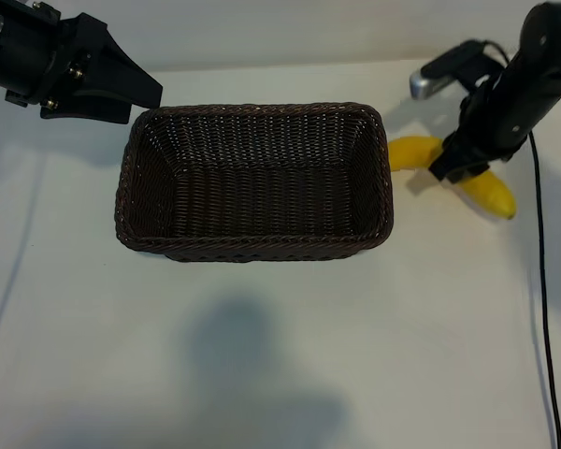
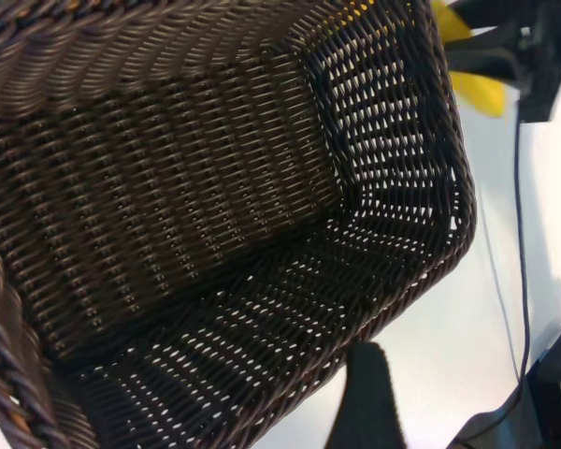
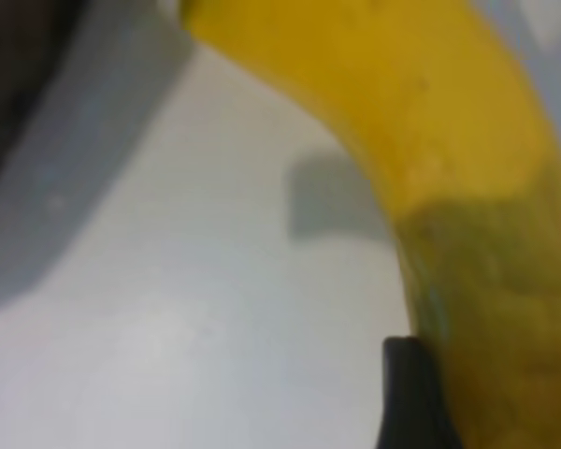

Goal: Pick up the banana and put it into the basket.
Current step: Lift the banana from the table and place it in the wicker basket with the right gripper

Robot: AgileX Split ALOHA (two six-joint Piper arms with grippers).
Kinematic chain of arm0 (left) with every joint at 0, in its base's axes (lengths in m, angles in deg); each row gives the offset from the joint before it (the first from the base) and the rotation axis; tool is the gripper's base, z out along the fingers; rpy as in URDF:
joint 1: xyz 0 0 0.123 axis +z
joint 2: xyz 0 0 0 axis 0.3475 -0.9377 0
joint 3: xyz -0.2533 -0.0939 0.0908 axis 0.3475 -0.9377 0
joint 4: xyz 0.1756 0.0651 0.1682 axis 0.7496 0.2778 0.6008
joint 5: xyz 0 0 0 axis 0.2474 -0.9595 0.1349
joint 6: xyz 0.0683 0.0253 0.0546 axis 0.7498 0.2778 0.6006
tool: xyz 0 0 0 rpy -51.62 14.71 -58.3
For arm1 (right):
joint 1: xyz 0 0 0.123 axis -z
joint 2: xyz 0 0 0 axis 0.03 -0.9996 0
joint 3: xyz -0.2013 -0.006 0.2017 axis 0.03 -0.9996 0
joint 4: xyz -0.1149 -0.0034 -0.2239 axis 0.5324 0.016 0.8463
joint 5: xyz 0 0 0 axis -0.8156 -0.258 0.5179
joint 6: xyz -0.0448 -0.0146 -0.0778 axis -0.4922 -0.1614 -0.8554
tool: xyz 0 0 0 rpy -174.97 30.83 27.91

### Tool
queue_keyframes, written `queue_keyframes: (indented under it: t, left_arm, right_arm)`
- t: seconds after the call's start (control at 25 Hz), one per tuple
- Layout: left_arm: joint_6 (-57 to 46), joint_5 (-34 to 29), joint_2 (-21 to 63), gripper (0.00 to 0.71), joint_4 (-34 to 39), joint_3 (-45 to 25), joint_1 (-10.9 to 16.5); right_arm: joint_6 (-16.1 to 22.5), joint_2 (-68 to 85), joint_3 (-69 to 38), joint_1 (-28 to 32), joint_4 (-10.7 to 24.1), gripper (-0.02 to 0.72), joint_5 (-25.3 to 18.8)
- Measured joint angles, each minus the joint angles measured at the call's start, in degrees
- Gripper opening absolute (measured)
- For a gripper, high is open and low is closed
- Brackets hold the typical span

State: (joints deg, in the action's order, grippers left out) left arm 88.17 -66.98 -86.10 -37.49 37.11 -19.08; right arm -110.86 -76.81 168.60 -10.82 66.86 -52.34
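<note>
The dark-brown wicker basket (image 1: 252, 251) stands in the middle of the table with nothing in it. The yellow banana (image 1: 413, 152) lies on the table just off the basket's right end, curving away toward the right. My right gripper (image 1: 460, 166) is down over the banana's middle, covering that part of it. In the right wrist view the banana (image 3: 449, 140) fills the right part of the frame at close range. My left gripper (image 1: 142, 98) hangs open above the basket's far-left corner, holding nothing. The left wrist view looks into the basket (image 2: 449, 215), with a bit of the banana (image 2: 477, 89) beyond it.
A black cable (image 1: 542, 281) runs down the right side of the table. The right arm's grey camera mount (image 1: 430, 84) sits behind the banana. Bare white tabletop (image 1: 262, 355) lies in front of the basket.
</note>
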Motion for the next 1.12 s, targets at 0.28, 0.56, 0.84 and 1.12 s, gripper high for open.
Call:
queue_keyframes:
  t: [0.28,0.56,0.84,1.12]
  left_arm:
    - [0.0,0.2,0.0,0.573,-0.1,0.0,0.0]
    - [-1.1,0.1,0.0,0.573,-0.1,0.0,0.0]
    - [-1.2,-0.2,0.0,0.573,-0.1,0.0,0.0]
    - [-1.2,-0.2,0.0,0.573,-0.1,0.0,0.0]
  right_arm:
    - [1.2,12.3,2.8,0.0,-1.1,0.42,-12.7]
    - [4.0,17.1,7.2,-0.5,-2.5,0.416,-17.2]
    - [4.2,17.1,7.4,-0.5,-6.7,0.416,-19.4]
    - [3.6,17.1,7.4,-0.7,-9.6,0.416,-19.0]
